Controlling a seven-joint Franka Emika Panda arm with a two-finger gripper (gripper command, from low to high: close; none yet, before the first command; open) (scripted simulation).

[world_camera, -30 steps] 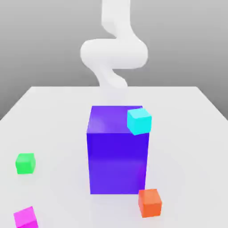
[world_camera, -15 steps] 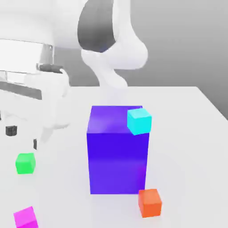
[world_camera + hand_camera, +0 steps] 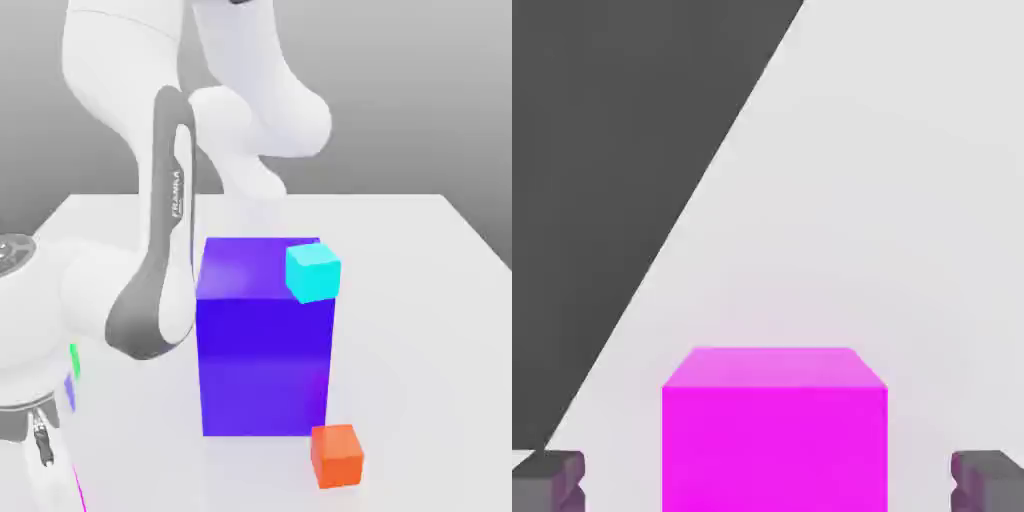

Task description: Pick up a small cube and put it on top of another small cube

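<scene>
In the hand view the magenta cube (image 3: pixel 774 430) sits low in the frame on the white worktop (image 3: pixel 912 200), between the two fingertips (image 3: pixel 547 480) of the tool (image 3: pixel 770 482). The fingertips stand apart from its sides, gaps showing, so the tool grips nothing. In the exterior view the arm (image 3: pixel 165 250) fills the frame's left, beside the blue block (image 3: pixel 262 350) bearing a cyan cube (image 3: pixel 313 272).

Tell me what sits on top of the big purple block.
A cyan cube sits at the top corner of the purple block on the exterior view's right. The rest of its top is bare. The arm covers the table beyond the block's other side.
</scene>
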